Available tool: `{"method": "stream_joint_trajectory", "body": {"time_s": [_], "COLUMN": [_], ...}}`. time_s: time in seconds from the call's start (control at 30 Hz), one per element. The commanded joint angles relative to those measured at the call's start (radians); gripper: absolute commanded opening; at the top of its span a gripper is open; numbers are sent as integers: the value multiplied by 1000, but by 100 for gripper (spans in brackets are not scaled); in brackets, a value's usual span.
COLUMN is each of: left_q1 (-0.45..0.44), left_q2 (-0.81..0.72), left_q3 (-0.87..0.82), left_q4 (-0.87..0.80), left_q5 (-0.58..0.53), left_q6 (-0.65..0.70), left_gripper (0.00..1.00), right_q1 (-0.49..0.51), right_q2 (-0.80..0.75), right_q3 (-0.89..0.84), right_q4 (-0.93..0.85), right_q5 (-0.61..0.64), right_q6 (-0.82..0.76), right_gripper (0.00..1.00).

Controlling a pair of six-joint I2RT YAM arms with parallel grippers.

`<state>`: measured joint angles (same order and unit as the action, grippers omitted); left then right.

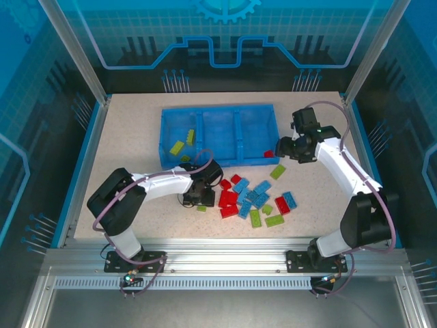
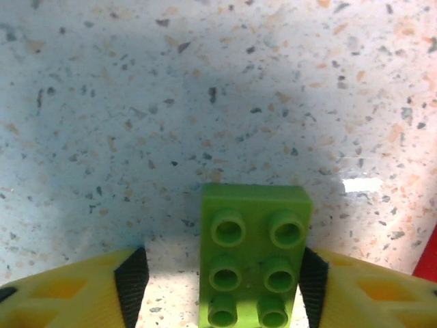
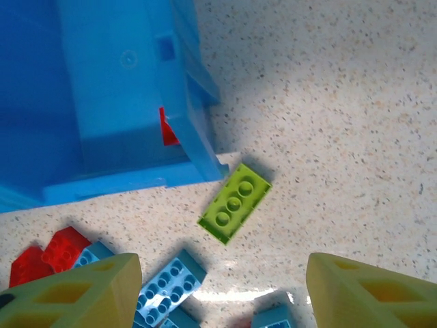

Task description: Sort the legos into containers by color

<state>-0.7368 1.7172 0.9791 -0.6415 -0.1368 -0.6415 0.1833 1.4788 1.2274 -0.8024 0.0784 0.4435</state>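
Yellow fingers point(image 2: 75, 294) of the left gripper point(image 2: 225, 281) stand on both sides of a green brick point(image 2: 254, 253) lying studs up on the table point(image 2: 205, 102). One pad touches it and the other is apart, so it is not yet gripped. I think it belongs in the tray point(image 1: 225, 162), with the green pieces point(image 1: 179, 146). Further off, the right gripper point(image 3: 218, 290) hangs open and empty, and a second green brick point(image 3: 235, 203) lies ahead of its fingers, near the tray corner.
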Motion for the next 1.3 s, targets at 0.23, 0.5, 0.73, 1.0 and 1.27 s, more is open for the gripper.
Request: {"method": "stream_joint_trajectory", "body": {"time_s": [0.23, 0.5, 0.73, 1.0, 1.27], "left_q1": [7, 181, 356, 517, 548], "left_q2": [5, -174, -173, -4, 124], "left_q3": [-9, 102, 321, 495, 580], "left_q4": [19, -38, -82, -75, -70], "left_q5": [9, 16, 46, 145, 173], "left_q6": [-12, 35, 143, 154, 153], "left_gripper": [34, 35, 36, 36, 36], "right_q1": [-33, 54, 214, 306, 385], "right_q2": [-121, -228, -236, -243, -155], "right_q3": [-194, -318, -405, -481, -477], "right_q4": [35, 16, -69, -11, -20], "right_q5": [-52, -58, 47, 40, 89], "right_q6": [23, 28, 219, 275, 282], "right_gripper": [66, 63, 64, 61, 47]}}
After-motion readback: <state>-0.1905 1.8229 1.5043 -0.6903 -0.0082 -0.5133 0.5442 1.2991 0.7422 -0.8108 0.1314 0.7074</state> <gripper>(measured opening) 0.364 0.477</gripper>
